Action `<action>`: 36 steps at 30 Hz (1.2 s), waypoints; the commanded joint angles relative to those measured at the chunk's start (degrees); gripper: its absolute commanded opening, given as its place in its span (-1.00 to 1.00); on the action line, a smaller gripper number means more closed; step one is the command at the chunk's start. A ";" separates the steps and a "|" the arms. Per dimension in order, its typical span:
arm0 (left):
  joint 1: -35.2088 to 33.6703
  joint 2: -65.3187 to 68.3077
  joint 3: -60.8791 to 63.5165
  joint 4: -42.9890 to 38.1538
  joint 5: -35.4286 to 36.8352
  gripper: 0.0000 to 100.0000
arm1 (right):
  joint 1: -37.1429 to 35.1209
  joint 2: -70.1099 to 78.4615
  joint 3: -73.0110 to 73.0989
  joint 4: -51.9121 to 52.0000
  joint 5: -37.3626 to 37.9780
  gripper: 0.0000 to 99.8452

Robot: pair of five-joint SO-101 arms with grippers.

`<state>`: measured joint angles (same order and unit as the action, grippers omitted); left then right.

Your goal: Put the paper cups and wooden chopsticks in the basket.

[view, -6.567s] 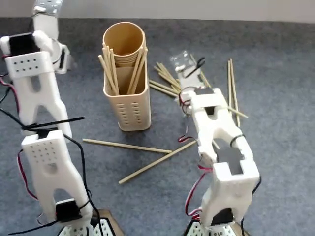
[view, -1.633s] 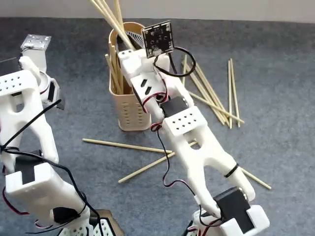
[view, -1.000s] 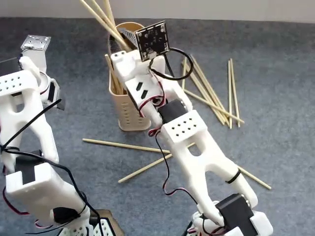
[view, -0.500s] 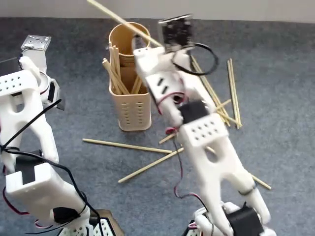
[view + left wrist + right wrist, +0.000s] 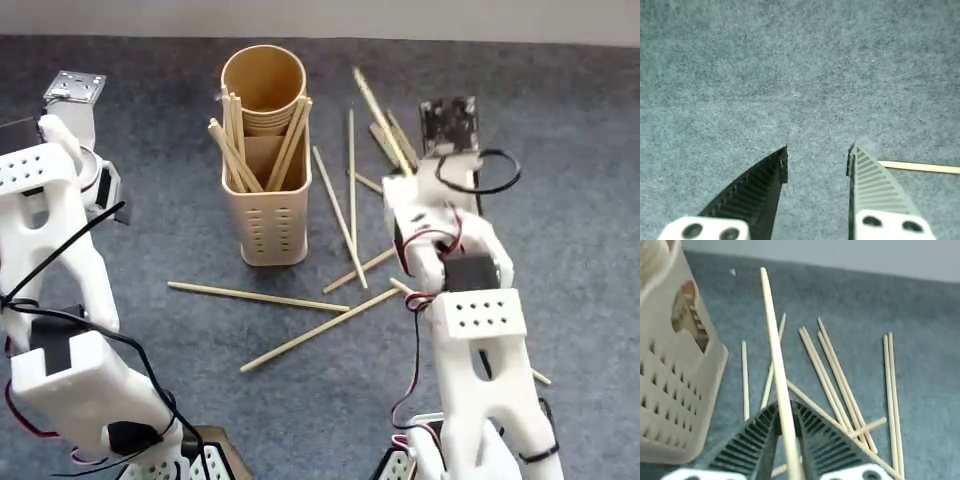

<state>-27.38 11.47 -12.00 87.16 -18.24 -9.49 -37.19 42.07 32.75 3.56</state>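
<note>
The cream slotted basket stands upright on the grey carpet, holding stacked paper cups and several wooden chopsticks. My right gripper is to the right of the basket, shut on one chopstick that points up and away. In the right wrist view that chopstick sticks out between the closed fingers of the right gripper, with the basket beside it. My left gripper is open over bare carpet, nothing between its fingers. The left arm is at the far left.
Loose chopsticks lie on the carpet: two long ones in front of the basket, several between basket and right arm, more in the right wrist view. One chopstick tip lies near the left gripper.
The right arm swung from above the basket back to its right side. Its bundle went into the basket, a few sticks fell beside it, and one stays gripped. The left arm moved a little.
</note>
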 commanded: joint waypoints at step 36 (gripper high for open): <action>-5.41 -2.77 -0.04 -3.87 -4.57 -0.56 | -12.53 60.53 -39.34 9.89 9.05 -0.49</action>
<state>-31.43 11.47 -11.82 84.09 -22.20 -22.15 14.42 12.35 42.86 13.05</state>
